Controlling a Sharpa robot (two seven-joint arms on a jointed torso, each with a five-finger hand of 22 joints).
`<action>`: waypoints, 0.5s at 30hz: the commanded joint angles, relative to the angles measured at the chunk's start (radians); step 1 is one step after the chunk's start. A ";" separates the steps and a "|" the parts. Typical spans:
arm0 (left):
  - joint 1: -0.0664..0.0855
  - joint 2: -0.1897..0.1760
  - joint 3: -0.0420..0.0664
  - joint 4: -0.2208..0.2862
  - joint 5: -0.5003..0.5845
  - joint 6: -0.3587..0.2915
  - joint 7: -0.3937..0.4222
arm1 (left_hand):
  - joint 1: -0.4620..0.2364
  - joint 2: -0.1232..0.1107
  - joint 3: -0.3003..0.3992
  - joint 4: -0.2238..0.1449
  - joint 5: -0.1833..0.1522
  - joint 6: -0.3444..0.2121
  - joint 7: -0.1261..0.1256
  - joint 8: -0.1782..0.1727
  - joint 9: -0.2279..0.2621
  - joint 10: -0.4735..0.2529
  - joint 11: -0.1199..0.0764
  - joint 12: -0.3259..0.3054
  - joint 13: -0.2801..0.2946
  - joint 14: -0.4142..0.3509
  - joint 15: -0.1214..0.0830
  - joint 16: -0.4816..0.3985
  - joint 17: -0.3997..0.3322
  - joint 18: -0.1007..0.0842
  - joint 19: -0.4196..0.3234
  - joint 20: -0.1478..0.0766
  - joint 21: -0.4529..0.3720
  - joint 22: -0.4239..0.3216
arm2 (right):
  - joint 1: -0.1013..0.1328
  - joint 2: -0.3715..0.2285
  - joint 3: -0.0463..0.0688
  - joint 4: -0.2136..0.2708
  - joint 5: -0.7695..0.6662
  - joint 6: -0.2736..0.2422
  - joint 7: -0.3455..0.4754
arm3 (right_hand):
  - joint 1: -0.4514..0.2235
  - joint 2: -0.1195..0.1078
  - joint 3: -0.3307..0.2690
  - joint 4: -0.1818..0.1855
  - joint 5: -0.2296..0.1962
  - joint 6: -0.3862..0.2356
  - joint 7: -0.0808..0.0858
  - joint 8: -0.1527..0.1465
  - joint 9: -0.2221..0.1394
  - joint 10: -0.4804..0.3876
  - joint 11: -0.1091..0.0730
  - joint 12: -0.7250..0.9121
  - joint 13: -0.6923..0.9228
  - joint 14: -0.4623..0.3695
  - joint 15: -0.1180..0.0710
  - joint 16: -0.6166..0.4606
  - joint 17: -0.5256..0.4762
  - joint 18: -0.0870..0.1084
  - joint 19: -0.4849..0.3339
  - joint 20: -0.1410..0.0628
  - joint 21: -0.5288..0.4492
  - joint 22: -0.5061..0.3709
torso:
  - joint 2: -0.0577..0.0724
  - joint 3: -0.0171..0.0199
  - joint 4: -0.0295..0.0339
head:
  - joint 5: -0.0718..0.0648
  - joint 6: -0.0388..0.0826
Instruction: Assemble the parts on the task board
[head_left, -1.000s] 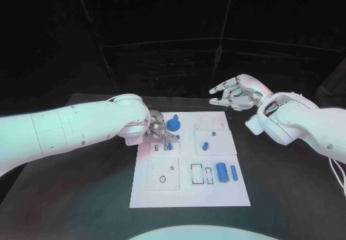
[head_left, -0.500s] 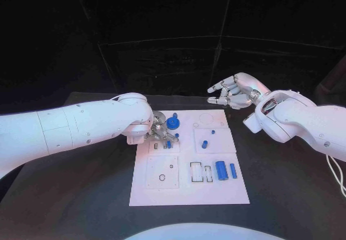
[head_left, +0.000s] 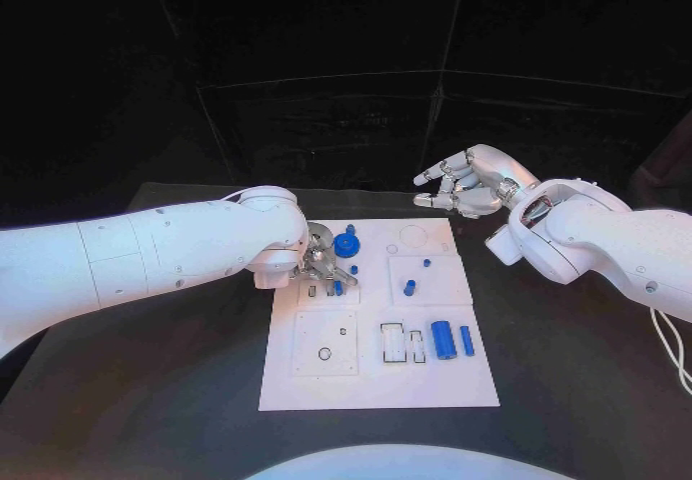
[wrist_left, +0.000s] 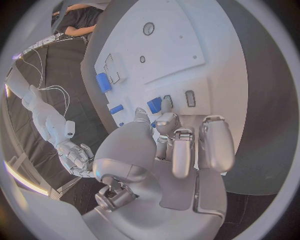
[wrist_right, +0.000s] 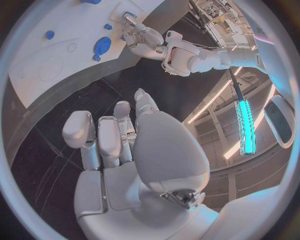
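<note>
My left hand (head_left: 319, 262) is down on the far-left part of the task board (head_left: 381, 385), fingers bunched over the little slots there. From the left wrist view my fingertips (wrist_left: 166, 104) sit right at a small blue block (wrist_left: 154, 104) beside a dark rectangular slot (wrist_left: 190, 98). Honestly I can't tell whether I'm actually pinching that block or just touching it, since the fingers cover most of it.

My right hand (head_left: 469, 184) is up off the table, past the far-right corner of the board, holding nothing. The fingers are curled loosely but apart, so it's basically relaxed and open. The right wrist view backs that up: palm and fingers (wrist_right: 119, 131) with nothing in them.

The rest of the parts are spread over the white board. There's a blue round gear-looking disc (head_left: 346, 246) just beside my left hand, toward the far edge. Two small blue pegs (head_left: 410, 288) stand in the square panel to its right. Nearer to me, a fat blue cylinder (head_left: 444, 340) and a thinner blue bar (head_left: 466, 340) lie side by side on the right, next to a couple of empty rectangular cutouts (head_left: 392, 342). The near-left panel has a small oval hole (head_left: 325, 354).
</note>
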 joint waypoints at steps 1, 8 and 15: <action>0.002 0.002 0.000 0.002 -0.011 0.015 -0.008 | 0.015 0.004 0.003 -0.011 -0.001 -0.008 0.000 0.009 0.004 -0.007 0.002 -0.004 0.001 0.104 0.001 0.003 0.263 -0.014 -0.002 0.001 -0.002 0.001 | 0.002 0.002 0.001 -0.001 -0.003 0.010 -0.001 | -0.005 0.006 -0.008 0.000 0.008 0.001 0.001 0.004 -0.001 -0.003 0.000 -0.002 -0.001 0.010 -0.004 -0.006 -0.001 0.010 -0.005 0.000 -0.004 0.000 | 0.001 0.0001 -0.0003 | 0.000 -0.002; 0.001 0.003 0.000 0.005 -0.011 0.006 -0.008 | 0.058 0.021 0.034 -0.047 -0.001 -0.016 0.001 0.019 0.018 -0.008 0.002 -0.003 0.003 0.104 0.001 0.003 0.263 -0.013 -0.003 0.003 -0.001 0.003 | 0.002 0.007 0.001 -0.007 -0.003 0.014 -0.004 | 0.004 0.009 -0.008 -0.003 0.036 0.000 0.001 0.005 -0.001 -0.006 -0.001 -0.003 -0.004 0.011 -0.004 -0.009 -0.001 0.011 -0.004 -0.001 -0.007 -0.003 | 0.001 0.0001 0.0002 | -0.001 -0.006; 0.001 0.002 0.000 0.008 -0.010 -0.022 -0.004 | 0.179 0.070 0.137 -0.143 0.000 -0.034 -0.008 0.023 0.030 -0.009 -0.006 -0.004 0.004 0.104 -0.005 0.003 0.263 -0.013 -0.005 0.000 -0.001 0.006 | 0.002 0.013 0.001 -0.013 -0.003 0.020 -0.006 | 0.009 0.011 -0.009 -0.004 0.060 -0.001 0.001 0.007 -0.001 -0.007 -0.001 -0.004 -0.007 0.012 -0.005 -0.011 0.000 0.011 -0.003 -0.001 -0.009 -0.004 | 0.001 0.0001 -0.0004 | -0.002 -0.009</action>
